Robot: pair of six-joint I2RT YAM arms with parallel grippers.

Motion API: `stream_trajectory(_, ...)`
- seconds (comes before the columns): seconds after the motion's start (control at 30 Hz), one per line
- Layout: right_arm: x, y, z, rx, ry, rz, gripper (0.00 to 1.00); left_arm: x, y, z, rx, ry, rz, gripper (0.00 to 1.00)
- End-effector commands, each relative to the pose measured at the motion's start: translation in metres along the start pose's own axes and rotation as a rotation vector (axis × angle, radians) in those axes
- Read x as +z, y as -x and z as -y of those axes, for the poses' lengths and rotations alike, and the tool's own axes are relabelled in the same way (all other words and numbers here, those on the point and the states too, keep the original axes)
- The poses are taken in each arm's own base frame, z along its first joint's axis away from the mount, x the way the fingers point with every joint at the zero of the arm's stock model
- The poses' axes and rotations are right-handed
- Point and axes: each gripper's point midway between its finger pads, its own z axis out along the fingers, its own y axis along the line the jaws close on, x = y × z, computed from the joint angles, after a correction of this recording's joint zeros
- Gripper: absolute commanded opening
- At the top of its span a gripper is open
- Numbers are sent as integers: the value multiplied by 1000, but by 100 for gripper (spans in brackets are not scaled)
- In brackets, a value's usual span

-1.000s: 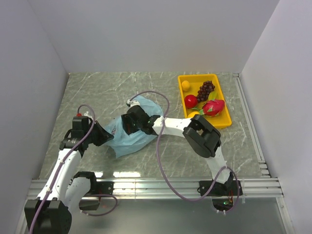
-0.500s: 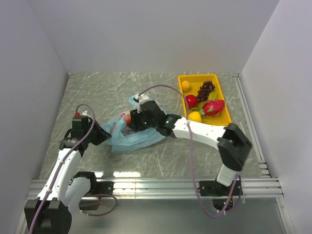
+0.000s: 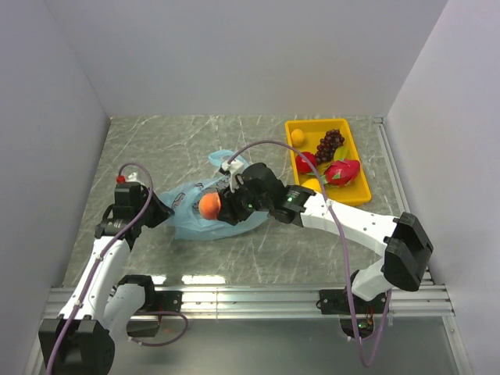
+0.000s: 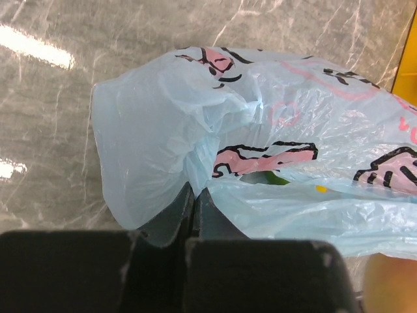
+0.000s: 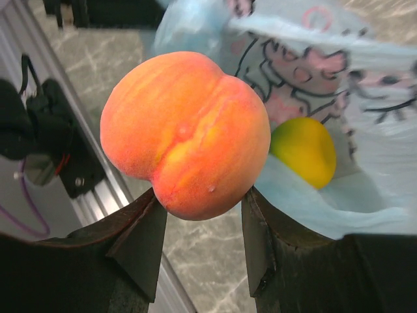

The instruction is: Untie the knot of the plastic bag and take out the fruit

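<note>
one grey marbled table (image 3: 156, 148) is shown from above. a crinkled light blue plastic bag (image 3: 186, 223) is laid near its middle, with the mouth turned toward the right arm; no tied knot can be made out. a yellow tray (image 3: 312, 125) is set at the far right, apart from the bag, with several fruits already in it. the left gripper (image 4: 193, 205) is closed, fingers together, with a fold of the bag's left end pinched between them. the right gripper (image 5: 199, 225) is clamped on a pink-orange peach (image 5: 186, 134), one finger on each side, and the peach is held in the air above the bag, clear of it. a smaller yellow-green fruit (image 5: 304, 150) is seen inside the bag, just behind the peach. the step in hand is judged to be carrying the peach out toward the tray. it would be done well if the squeeze on the round skin were kept firm, the peach were kept clear of the loose film while being swung right, and the bag were anchored by the left pinch so that it is not dragged along.
</note>
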Motion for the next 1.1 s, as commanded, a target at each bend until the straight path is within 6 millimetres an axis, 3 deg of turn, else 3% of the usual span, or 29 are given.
stream_trajectory(0.0, -11, -15, -14, -21, 86, -46, 0, 3, 15, 7, 43, -18, 50, 1)
stream_trajectory(0.1, -25, 2, -15, -12, 72, 27, 0, 6, 12, 5, 46, -14, 34, 1)
stream_trajectory(0.2, -46, 32, -2, -2, 24, 115, 0, 8, 9, 2, 43, -2, 24, 1)
stream_trajectory(0.33, -79, 69, 53, 54, -99, 233, 0, 11, 8, -1, 41, 9, 15, 0)
stream_trajectory(0.37, -93, 78, 81, 78, -168, 269, 0, 11, 7, -1, 40, 7, 10, 1)
stream_trajectory(0.43, -108, 86, 109, 102, -246, 308, 0, 12, 6, 0, 45, 2, 7, 1)
stream_trajectory(0.47, -124, 90, 141, 143, -328, 348, 0, 12, 6, 0, 45, -1, 4, 0)
stream_trajectory(0.53, -138, 90, 178, 210, -422, 391, 0, 13, 5, 1, 48, -11, 1, 0)
stream_trajectory(0.57, -139, 85, 202, 256, -476, 385, 0, 13, 5, 3, 50, -19, -1, 1)
stream_trajectory(0.6, -153, 80, 236, 322, -556, 401, 0, 12, 4, 5, 55, -31, -2, 0)
stream_trajectory(0.63, -158, 82, 252, 348, -594, 413, 0, 12, 5, 6, 57, -39, -1, 0)
stream_trajectory(0.67, -150, 71, 275, 384, -627, 383, 0, 12, 4, 7, 58, -47, -3, 1)
stream_trajectory(0.7, -158, 65, 299, 418, -681, 384, 0, 11, 4, 9, 64, -56, -1, 0)
stream_trajectory(0.73, -161, 73, 312, 427, -705, 396, 0, 10, 3, 11, 66, -70, -7, 1)
stream_trajectory(0.77, -148, 59, 336, 465, -732, 346, 0, 10, 2, 12, 69, -78, -9, 1)
stream_trajectory(0.8, -147, 55, 351, 494, -767, 338, 0, 9, 2, 14, 72, -91, -7, 1)
stream_trajectory(0.83, -155, 63, 368, 508, -800, 359, 0, 8, 1, 16, 75, -102, -10, 1)
stream_trajectory(0.9, -140, 48, 400, 568, -836, 328, 0, 8, 1, 18, 78, -113, -3, 1)
stream_trajectory(0.93, -146, 57, 414, 579, -858, 354, 2, 7, 1, 18, 79, -115, -3, 0)
stream_trajectory(1.0, -135, 46, 437, 631, -878, 327, 11, 6, 2, 20, 81, -120, 1, 0)
stream_trajectory(1.03, -138, 55, 444, 636, -891, 341, 28, 7, 2, 19, 81, -115, 2, 1)
stream_trajectory(1.07, -134, 45, 456, 656, -920, 321, 40, 7, 1, 19, 83, -116, 3, 0)
